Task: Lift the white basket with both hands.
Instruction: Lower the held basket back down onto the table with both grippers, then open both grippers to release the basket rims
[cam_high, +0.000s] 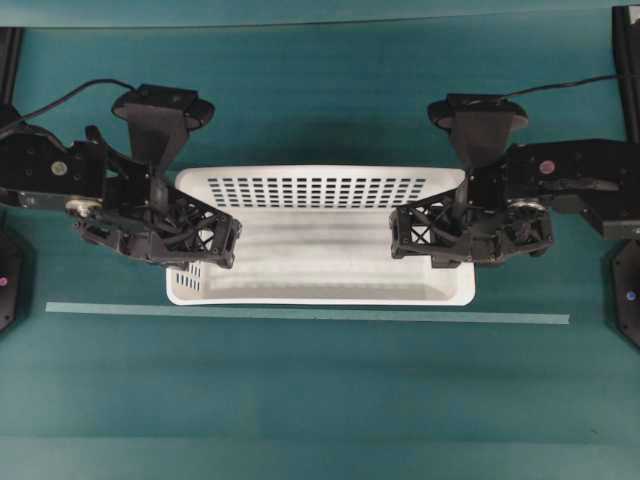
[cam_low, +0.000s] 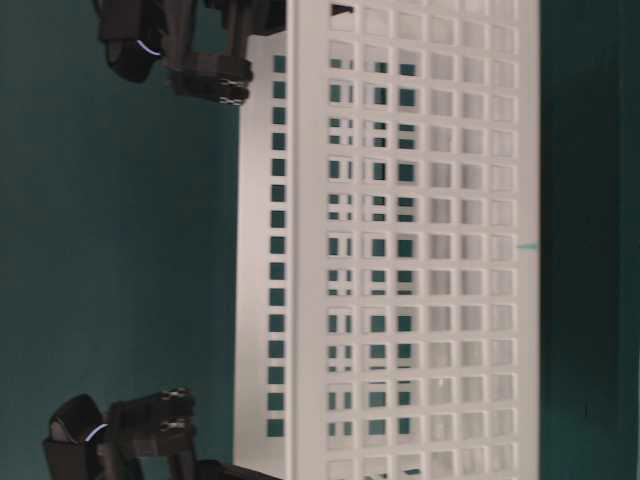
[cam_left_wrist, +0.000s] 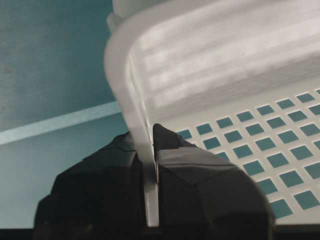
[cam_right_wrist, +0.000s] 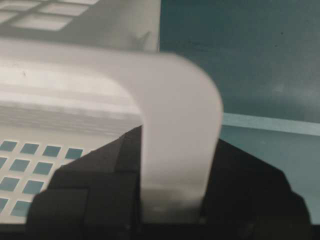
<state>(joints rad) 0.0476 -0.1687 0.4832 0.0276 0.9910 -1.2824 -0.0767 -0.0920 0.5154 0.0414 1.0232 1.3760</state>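
Observation:
The white basket (cam_high: 320, 299) lies lengthwise in the middle of the teal table, its perforated far wall facing the overhead camera. My left gripper (cam_high: 208, 242) is shut on the basket's left end wall, one finger inside and one outside (cam_left_wrist: 149, 137). My right gripper (cam_high: 418, 232) is shut on the broad rounded rim at the right end (cam_right_wrist: 177, 165). In the table-level view, which is turned on its side, the basket's holed long wall (cam_low: 420, 250) fills the frame. Both grippers show at its rim (cam_low: 215, 82) (cam_low: 172, 428). Whether the basket is off the table I cannot tell.
A thin pale tape strip (cam_high: 300, 314) runs across the table just in front of the basket and also shows as a tape strip (cam_left_wrist: 60, 122) in the left wrist view. The arm bases (cam_high: 8, 285) (cam_high: 626, 292) stand at the side edges.

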